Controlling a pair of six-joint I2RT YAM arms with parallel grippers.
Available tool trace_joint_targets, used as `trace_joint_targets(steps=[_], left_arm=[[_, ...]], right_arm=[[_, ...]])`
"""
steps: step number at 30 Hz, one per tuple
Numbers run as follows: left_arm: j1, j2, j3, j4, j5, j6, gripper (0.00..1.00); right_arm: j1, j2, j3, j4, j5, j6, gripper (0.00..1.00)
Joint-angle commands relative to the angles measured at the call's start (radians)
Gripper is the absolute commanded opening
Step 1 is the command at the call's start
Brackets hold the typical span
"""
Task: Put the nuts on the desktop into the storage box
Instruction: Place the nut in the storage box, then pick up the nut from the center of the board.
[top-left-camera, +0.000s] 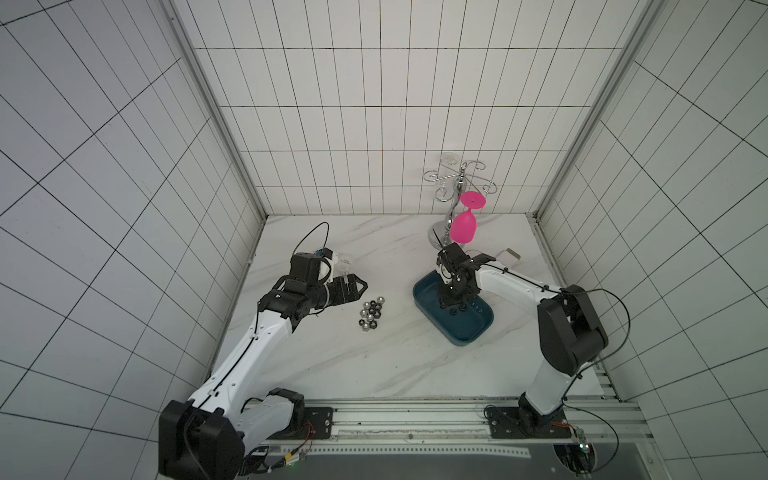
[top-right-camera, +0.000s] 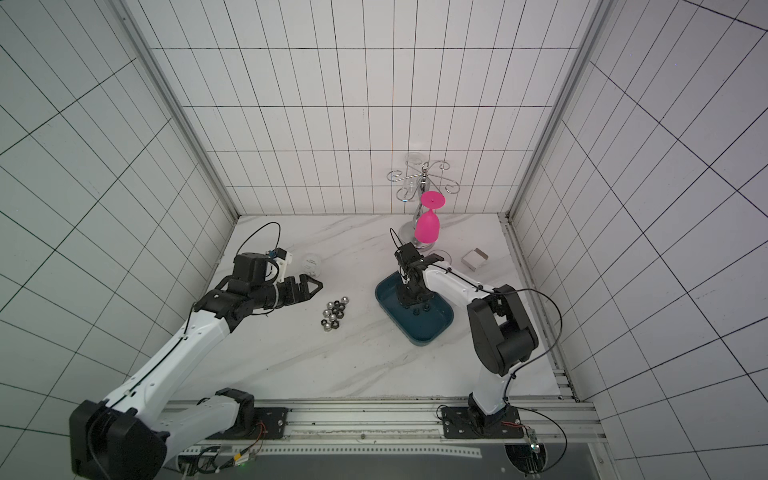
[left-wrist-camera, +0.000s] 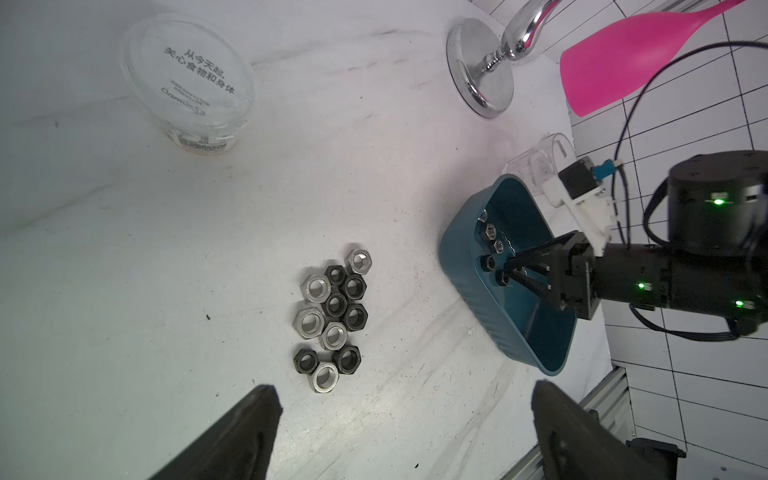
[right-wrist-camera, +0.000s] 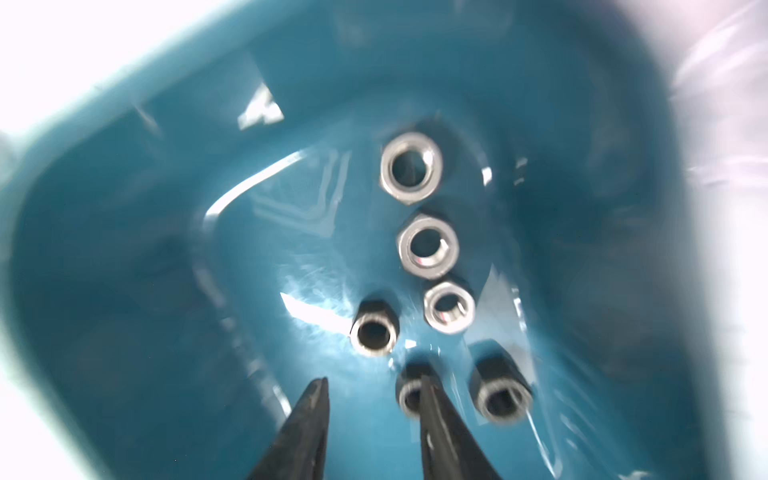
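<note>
The storage box (top-left-camera: 453, 341) sits on the right half of the desktop (top-left-camera: 353, 374), set at a slant to the table edges. The right gripper (right-wrist-camera: 374, 386) points down into the half of the box nearer the back wall, its tips close to the floor. Its jaws stand a narrow gap apart with blue floor and the edge of a black nut showing between them, but nothing is held. One finger (right-wrist-camera: 440, 428) crosses in front of a black nut (right-wrist-camera: 405, 395). The wrist view is blurred, so I cannot tell whether it touches that nut. Six nuts lie inside the box: three silver in a line and three black nearer the tips. The loose nuts (left-wrist-camera: 332, 320) form a tight cluster on the desktop, left of the box and well apart from it. The left wrist view shows eleven of them, five silver and six black, all lying flat and most touching a neighbour. The left gripper (top-left-camera: 360, 286) hangs above the desktop just beside the cluster, on its far left side. Its jaws are spread wide and empty, touching no nut. A clear plastic cup (left-wrist-camera: 189, 83) sits on the desktop beyond the left wrist. At the back stands a chrome rack (top-left-camera: 446, 232) with a pink goblet (top-left-camera: 462, 226) hanging upside down from it. A small white box (top-right-camera: 473, 259) rests to the right of the rack.
</note>
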Motion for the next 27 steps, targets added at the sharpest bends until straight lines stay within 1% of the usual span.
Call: trace_joint_targets(steps=[1,3,5,7,10,13,20,27], left_arm=[[0.009,-0.024,0.009,0.005,-0.052,0.013,0.98],[0.035,-0.027,0.002,0.004,-0.052,0.009,0.98],[0.071,-0.030,-0.006,0.004,-0.029,0.002,0.99],[0.106,-0.034,-0.010,-0.007,-0.009,0.004,0.98],[0.138,-0.043,-0.014,-0.030,-0.008,0.021,0.98],[0.156,-0.052,-0.021,-0.038,-0.011,0.023,0.98],[0.170,-0.063,-0.039,-0.044,-0.009,0.032,0.98],[0.183,-0.064,-0.034,-0.067,-0.006,0.052,0.98]], right_arm=[[0.044,-0.136,0.046,-0.005,0.013,-0.021,0.43],[0.099,-0.154,0.086,-0.022,0.005,-0.036,0.48],[0.145,-0.140,0.126,-0.059,-0.008,-0.034,0.49],[0.196,-0.122,0.136,-0.053,-0.016,-0.027,0.49],[0.275,-0.076,0.134,-0.033,-0.022,-0.027,0.50],[0.327,-0.003,0.142,-0.032,-0.021,-0.027,0.50],[0.362,0.153,0.155,0.026,-0.034,-0.027,0.50],[0.388,0.272,0.215,0.041,-0.028,-0.037,0.49]])
